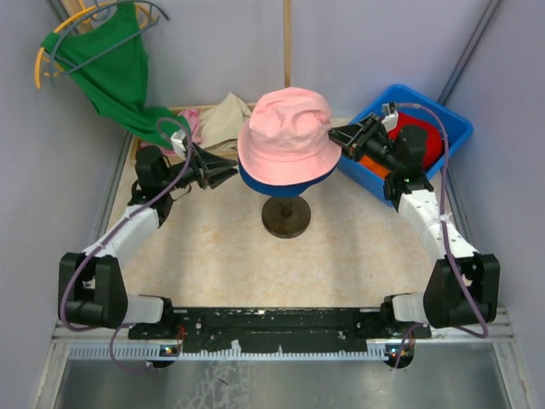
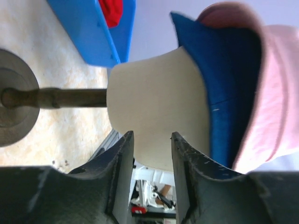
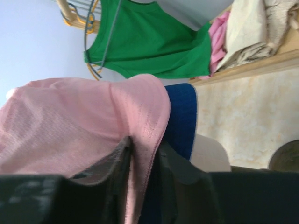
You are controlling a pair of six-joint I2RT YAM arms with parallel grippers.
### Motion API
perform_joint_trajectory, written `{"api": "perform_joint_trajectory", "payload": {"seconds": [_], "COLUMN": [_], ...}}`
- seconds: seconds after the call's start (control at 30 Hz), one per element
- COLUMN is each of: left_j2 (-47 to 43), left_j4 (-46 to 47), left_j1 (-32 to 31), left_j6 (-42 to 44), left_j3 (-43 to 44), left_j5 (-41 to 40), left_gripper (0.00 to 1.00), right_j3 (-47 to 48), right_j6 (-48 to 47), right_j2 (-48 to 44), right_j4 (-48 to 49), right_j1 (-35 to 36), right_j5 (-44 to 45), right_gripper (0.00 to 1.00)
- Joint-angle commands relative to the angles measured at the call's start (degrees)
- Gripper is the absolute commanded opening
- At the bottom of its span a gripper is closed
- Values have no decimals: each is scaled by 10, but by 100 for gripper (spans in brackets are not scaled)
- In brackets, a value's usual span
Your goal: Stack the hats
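Beige tabletop (image 1: 341, 256); pink hat (image 1: 288, 136) crown-up over navy hat (image 1: 281, 184)

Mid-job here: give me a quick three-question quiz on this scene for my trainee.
1. Which hat lies directly under the pink hat on the stand? A) orange B) navy blue C) red
2. True or false: the left gripper is clamped on a brim.
3. Fill in: the right gripper pinches the ____ hat's brim.
Key: 1 B, the navy blue hat. 2 false, it is open and empty. 3 pink.
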Motion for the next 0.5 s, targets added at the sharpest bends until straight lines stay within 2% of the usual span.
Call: {"api": "perform_joint_trajectory", "payload": {"seconds": [0.0,0.07,0.13,0.33,0.47], "left_j2": [-23,-15,2,71,132], "left_j4": [-17,-16,-6,13,43], "left_j1": [46,63,72,76,75], "left_j6": [28,31,29,39,24], "left_j3": [47,58,73,147,209], "left_j5": [6,9,9,3,17], "left_gripper": [47,48,48,49,50], "right_j3": [16,20,19,15,17], "right_j6": [-28,-38,-45,-69,-89], "right_j2": [8,4,-3,-37,-67], "right_j4": [-61,-76,-90,-139,-176], "right_j1": [9,5,-5,-59,-69], "right_j5": [-23,-20,-18,-18,-11], "right_gripper": [36,45,49,53,55]}}
